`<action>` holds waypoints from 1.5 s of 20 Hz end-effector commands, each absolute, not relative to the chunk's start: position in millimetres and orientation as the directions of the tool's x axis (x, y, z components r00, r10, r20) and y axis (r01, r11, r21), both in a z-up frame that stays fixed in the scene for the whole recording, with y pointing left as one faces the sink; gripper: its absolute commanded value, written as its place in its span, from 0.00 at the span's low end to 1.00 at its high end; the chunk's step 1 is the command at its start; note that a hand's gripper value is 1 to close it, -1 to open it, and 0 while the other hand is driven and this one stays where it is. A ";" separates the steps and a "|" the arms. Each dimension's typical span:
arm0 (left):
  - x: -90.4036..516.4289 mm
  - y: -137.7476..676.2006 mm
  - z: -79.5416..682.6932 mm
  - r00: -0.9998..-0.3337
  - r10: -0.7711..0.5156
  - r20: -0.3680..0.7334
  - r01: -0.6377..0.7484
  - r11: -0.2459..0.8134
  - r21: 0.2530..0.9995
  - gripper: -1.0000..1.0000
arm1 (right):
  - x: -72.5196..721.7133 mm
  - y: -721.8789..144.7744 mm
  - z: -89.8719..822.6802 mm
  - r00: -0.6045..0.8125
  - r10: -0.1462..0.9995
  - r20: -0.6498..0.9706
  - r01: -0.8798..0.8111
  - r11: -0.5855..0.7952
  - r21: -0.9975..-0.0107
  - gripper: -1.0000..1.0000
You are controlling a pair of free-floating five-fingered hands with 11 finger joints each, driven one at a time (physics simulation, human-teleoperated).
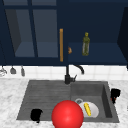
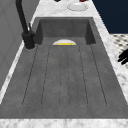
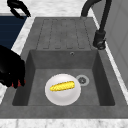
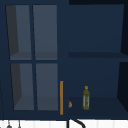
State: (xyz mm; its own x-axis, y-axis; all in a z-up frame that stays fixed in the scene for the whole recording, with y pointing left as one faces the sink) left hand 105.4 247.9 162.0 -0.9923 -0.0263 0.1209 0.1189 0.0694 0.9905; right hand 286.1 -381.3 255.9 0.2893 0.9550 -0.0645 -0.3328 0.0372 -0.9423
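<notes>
A white plate lies in the sink basin with a yellow corn cob on it; its far rim peeks over the basin's edge. My right hand hovers over the counter just right of the basin. In the right side view this hand has its fingers curled down over a small red thing. My left hand floats at the front edge of the drainboard, its fingers relaxed and holding nothing. A big red ball sits low in the front view.
A black tap stands behind the sink. The wall cabinet's right side stands open, with an olive bottle on its shelf, and a wooden handle marks the glass door's edge. A white dish rests on the counter beyond the basin.
</notes>
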 end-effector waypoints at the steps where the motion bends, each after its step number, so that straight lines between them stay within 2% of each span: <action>1: 105.4 247.9 162.0 -0.992 -0.026 0.121 0.119 0.069 0.990 0.50 | 287.7 -350.5 256.8 0.289 0.957 -0.035 -0.333 0.066 -0.941 1.00; 16: 105.4 247.9 162.0 -0.992 -0.026 0.121 0.119 0.069 0.990 0.50 | 329.6 -238.2 208.6 0.290 0.953 -0.084 -0.321 0.014 -0.947 1.00; 30: 105.4 247.9 162.0 -0.992 -0.026 0.121 0.119 0.069 0.990 0.50 | 369.5 -251.5 117.6 0.109 0.993 -0.053 -0.349 -0.012 -0.937 1.00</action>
State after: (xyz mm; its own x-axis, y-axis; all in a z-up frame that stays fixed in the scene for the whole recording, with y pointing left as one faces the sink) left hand 105.4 247.9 162.0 -0.9923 -0.0263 0.1209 0.1189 0.0694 0.9905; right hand 359.1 -243.2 130.7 0.1712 0.9852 -0.0091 -0.3308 0.0488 -0.9424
